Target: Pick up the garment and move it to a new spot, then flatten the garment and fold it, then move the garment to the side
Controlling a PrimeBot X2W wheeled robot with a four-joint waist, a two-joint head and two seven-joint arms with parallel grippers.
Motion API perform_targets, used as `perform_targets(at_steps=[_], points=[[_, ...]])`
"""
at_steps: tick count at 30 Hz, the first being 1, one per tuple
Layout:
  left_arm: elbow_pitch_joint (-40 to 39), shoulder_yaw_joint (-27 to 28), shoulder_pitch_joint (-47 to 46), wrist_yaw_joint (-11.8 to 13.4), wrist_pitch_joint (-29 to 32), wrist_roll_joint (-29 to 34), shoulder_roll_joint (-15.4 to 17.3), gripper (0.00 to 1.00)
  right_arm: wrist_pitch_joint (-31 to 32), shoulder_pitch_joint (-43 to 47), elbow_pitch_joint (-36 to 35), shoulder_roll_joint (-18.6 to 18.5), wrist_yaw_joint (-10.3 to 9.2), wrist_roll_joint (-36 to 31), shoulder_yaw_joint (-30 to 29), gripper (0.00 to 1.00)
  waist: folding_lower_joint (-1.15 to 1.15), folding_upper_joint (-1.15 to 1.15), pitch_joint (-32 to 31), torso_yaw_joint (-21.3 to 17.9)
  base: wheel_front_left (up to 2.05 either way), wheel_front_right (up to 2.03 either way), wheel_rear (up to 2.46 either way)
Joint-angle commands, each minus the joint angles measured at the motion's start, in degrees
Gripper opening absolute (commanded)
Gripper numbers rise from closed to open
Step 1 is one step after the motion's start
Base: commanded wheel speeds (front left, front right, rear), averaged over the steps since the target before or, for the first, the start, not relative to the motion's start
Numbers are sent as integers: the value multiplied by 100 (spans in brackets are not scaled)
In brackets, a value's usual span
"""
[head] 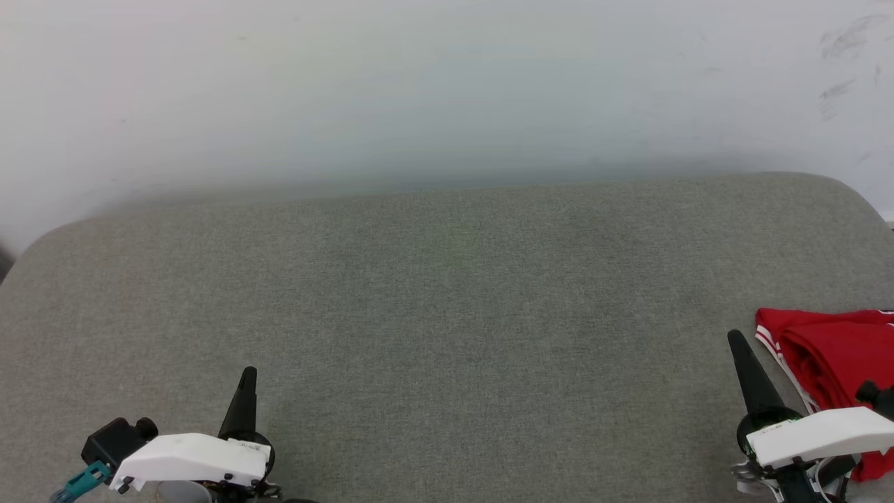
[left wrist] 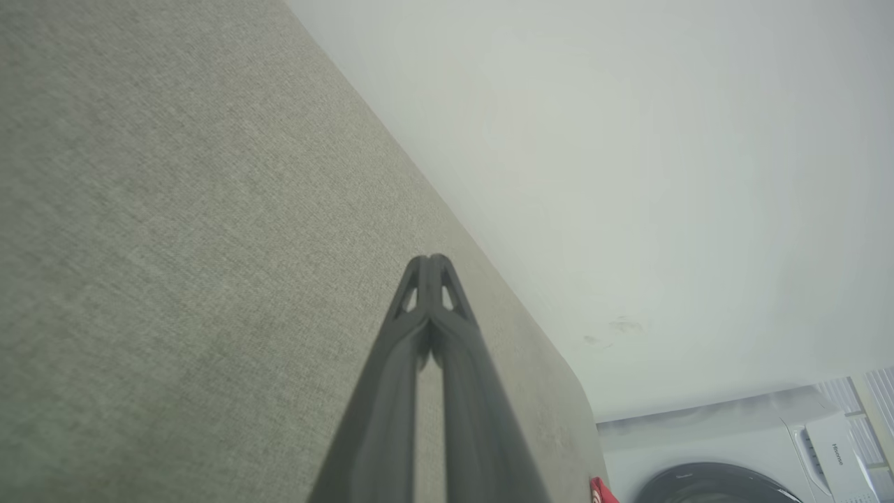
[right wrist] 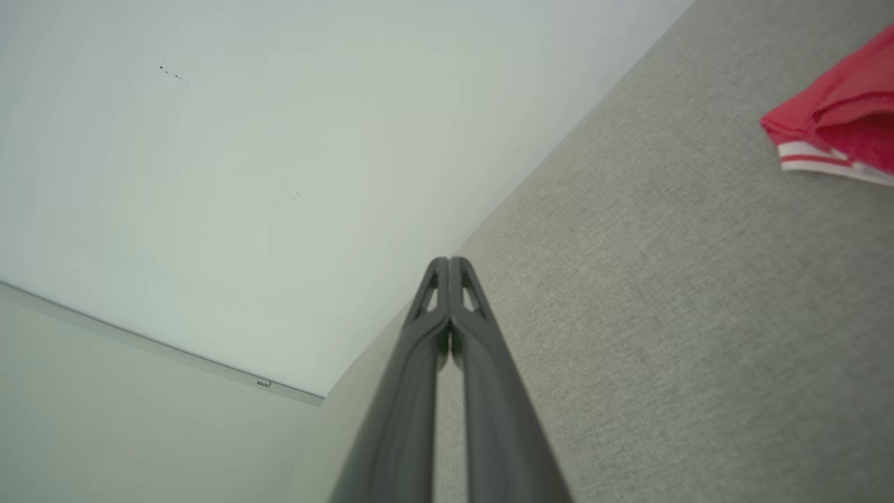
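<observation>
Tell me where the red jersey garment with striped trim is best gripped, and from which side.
Probably the striped-trim corner of the red jersey garment, the part nearest the right gripper. Come from its left and above: it lies folded on the grey fabric surface, that hem edge exposed.

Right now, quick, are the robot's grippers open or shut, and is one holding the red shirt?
Left gripper: shut, holding nothing.
Right gripper: shut, holding nothing; the red shirt lies beside it.

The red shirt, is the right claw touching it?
Apart. In the right wrist view the shut right claw points along the bare grey surface, with the red shirt lying off to one side.
</observation>
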Motion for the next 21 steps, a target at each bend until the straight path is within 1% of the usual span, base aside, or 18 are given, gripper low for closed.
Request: perform_targets(at_steps=[1,21], points=[[-38,59,-163,-58,41,-120,-11,0,12,-132,-29,20,-1,150,-27,0,0,0,2,4,0,0,0],[22,302,-273,-256,341,-1114,-133,0,123,-252,150,91,-1,1324,-154,0,0,0,35,74,0,0,0]])
